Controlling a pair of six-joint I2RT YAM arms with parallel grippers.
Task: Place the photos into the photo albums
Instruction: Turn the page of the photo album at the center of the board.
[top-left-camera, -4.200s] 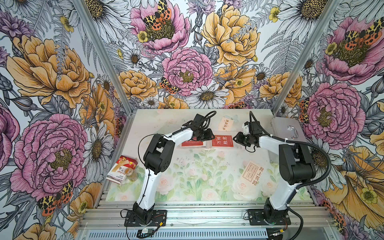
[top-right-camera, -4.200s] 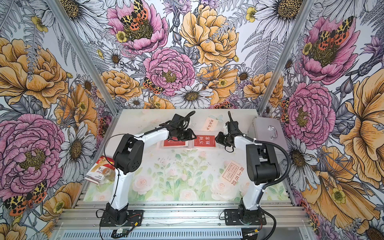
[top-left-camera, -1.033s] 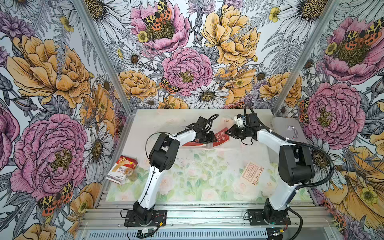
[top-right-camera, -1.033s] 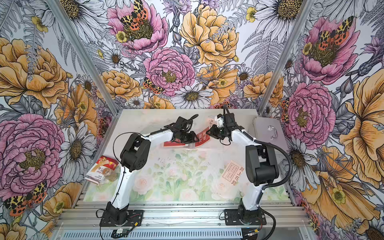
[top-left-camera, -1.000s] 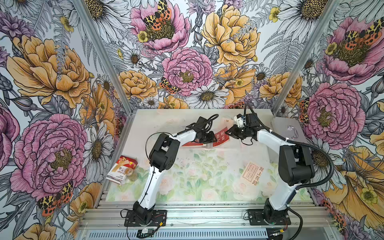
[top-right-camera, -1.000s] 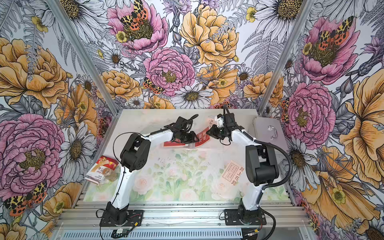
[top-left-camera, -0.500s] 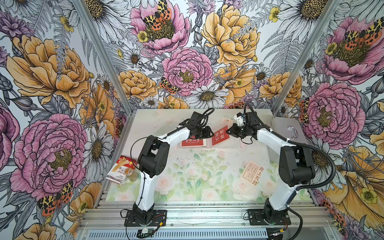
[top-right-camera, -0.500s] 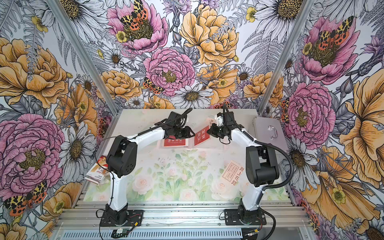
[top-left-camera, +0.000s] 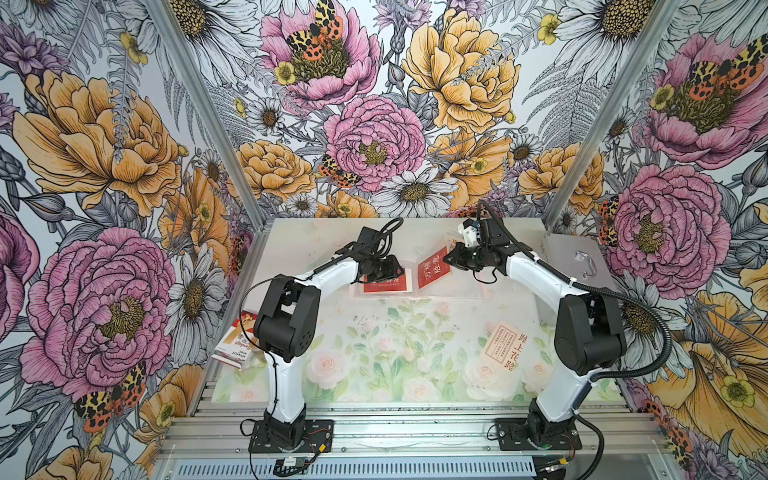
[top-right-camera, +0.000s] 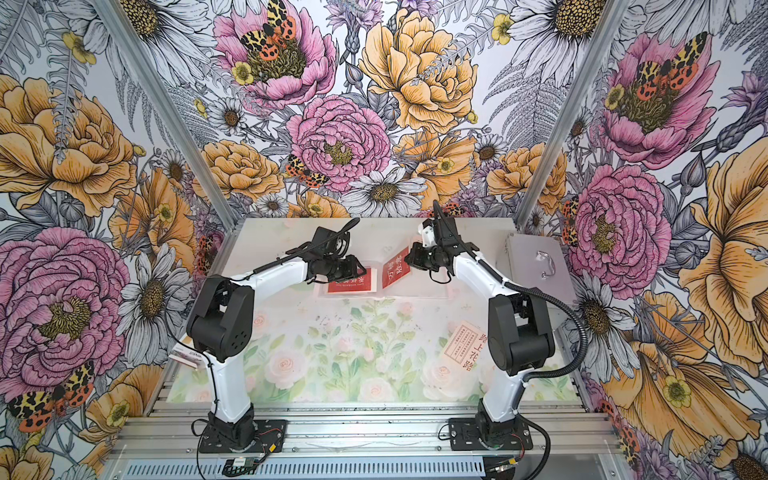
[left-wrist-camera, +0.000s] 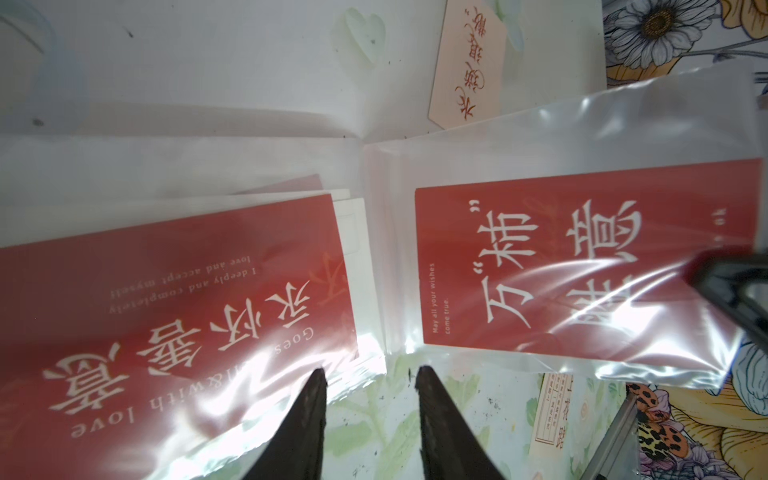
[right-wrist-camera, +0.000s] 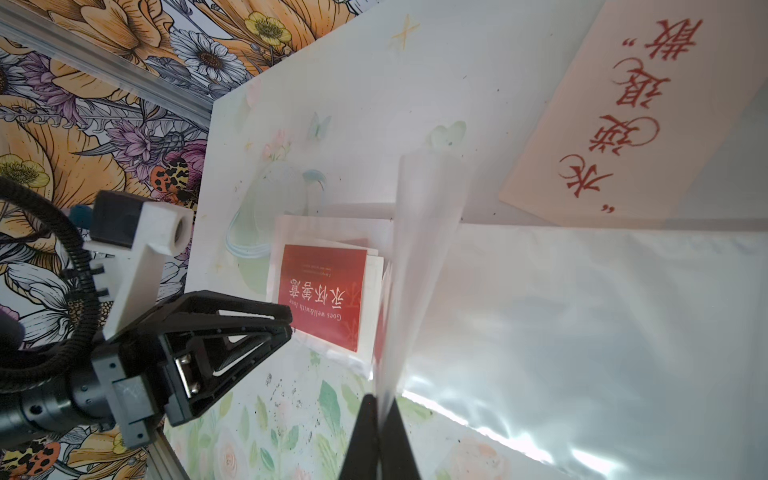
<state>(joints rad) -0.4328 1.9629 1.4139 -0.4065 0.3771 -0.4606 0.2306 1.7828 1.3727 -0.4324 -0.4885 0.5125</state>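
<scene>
My left gripper (left-wrist-camera: 370, 374), fingers spread and empty, hovers at the left page of the photo album (top-left-camera: 457, 289), likely to pin it flat. My right gripper (right-wrist-camera: 380, 399) pinches a clear sleeve page (right-wrist-camera: 424, 249) upright, with a red photo (top-left-camera: 434, 268) inside, probably turning it. A cream photo (top-left-camera: 505, 345) waits loose on the floral table (top-left-camera: 374, 353), which is boxed in by flowered panels (top-left-camera: 374, 137).

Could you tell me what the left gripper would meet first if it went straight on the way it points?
Probably the album, at its clear sleeve near the fold, beside the flat page's red card; the open left gripper aims there, though depth is unclear.
</scene>
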